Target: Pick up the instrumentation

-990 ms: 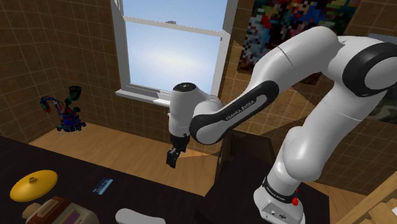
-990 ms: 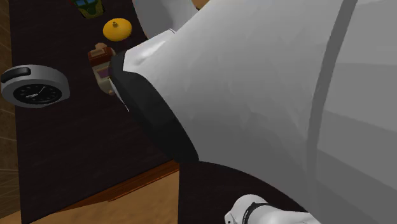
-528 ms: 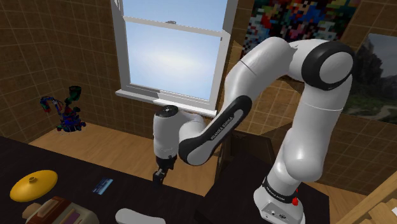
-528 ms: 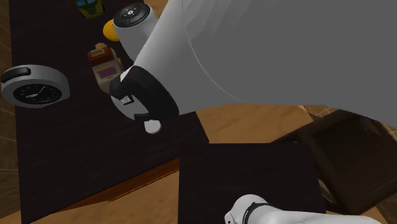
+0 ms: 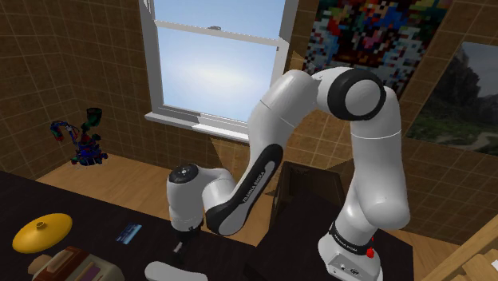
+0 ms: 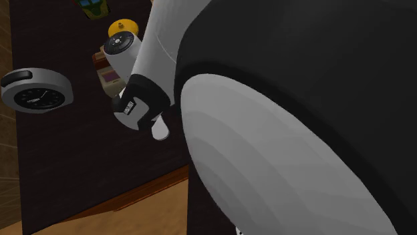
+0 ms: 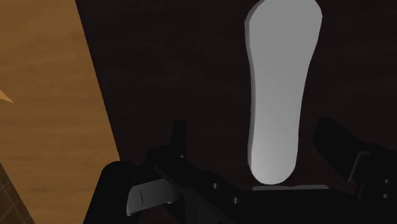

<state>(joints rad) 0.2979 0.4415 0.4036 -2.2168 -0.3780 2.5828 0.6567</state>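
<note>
Your all-black two-finger gripper (image 7: 253, 130) stood open, fingers (image 7: 179, 135) apart either side of plain white, flat, elongated object (image 7: 280, 95), neither touching it. Object lay on dark table (image 5: 96, 219), at shoulder view's bottom edge, left of centre, just under gripper. Yellow dome-shaped thing (image 5: 41, 232) sat at lower left.

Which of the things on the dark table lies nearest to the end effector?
The long white flat piece: it lies directly under the open end effector, between its fingers. The yellow disc and the round clock lie farther off.
</note>
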